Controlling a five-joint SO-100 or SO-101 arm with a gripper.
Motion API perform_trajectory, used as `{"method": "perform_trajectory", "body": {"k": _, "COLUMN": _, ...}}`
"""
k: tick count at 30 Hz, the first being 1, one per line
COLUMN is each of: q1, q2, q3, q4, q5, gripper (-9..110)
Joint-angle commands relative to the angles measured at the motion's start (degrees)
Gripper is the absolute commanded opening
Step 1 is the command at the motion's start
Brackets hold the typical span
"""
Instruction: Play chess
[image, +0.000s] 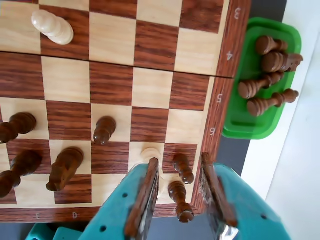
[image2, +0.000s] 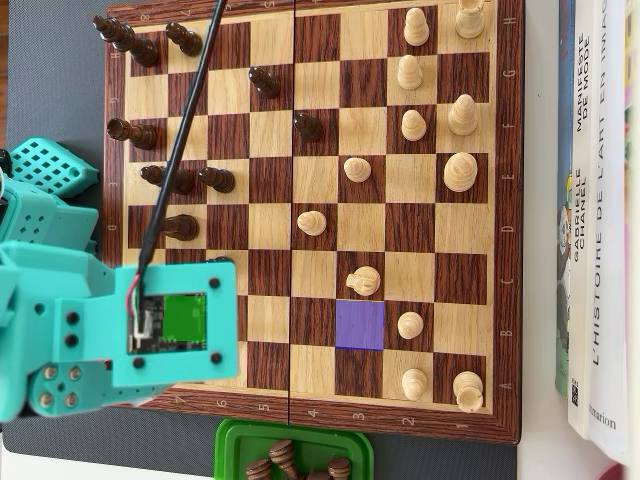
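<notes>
Wooden brown-and-cream chessboard (image2: 330, 110) fills the overhead view, a violet-tinted square (image2: 359, 324) at lower centre. Below it, the green plastic tray (image: 247, 127) holds dark captured pieces. In the wrist view's lower frame, the teal arm's fingers (image: 181, 187) stand parted around two dark wooden pawns (image: 183, 168).

In the overhead view the arm (image2: 110, 320) hides several board squares, and the bottom edge crops the green tray (image2: 235, 445)

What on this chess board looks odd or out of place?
One square in the overhead view is solid purple, unlike the brown and cream squares around it. The dark pieces in the green tray lie tipped over beside the board.
</notes>
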Motion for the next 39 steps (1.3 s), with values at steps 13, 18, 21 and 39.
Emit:
{"method": "perform_trajectory", "body": {"k": 13, "q1": -7.91, "q2": 14.41, "q3": -1.14, "q4": -0.53, "q5": 7.12, "gripper": 13}}
{"method": "perform_trajectory", "body": {"k": 18, "q1": -11.87, "q2": 19.78, "q3": 2.64, "q4": -1.49, "q5": 13.10, "gripper": 13}}
{"method": "perform_trajectory", "body": {"k": 21, "q1": -14.41, "q2": 23.55, "q3": 6.42, "q4": -5.01, "q5": 16.17, "gripper": 13}}
{"method": "perform_trajectory", "body": {"k": 39, "q1": -24.26, "q2": 52.21, "q3": 32.96, "q4": -30.23, "q5": 31.46, "gripper": 13}}
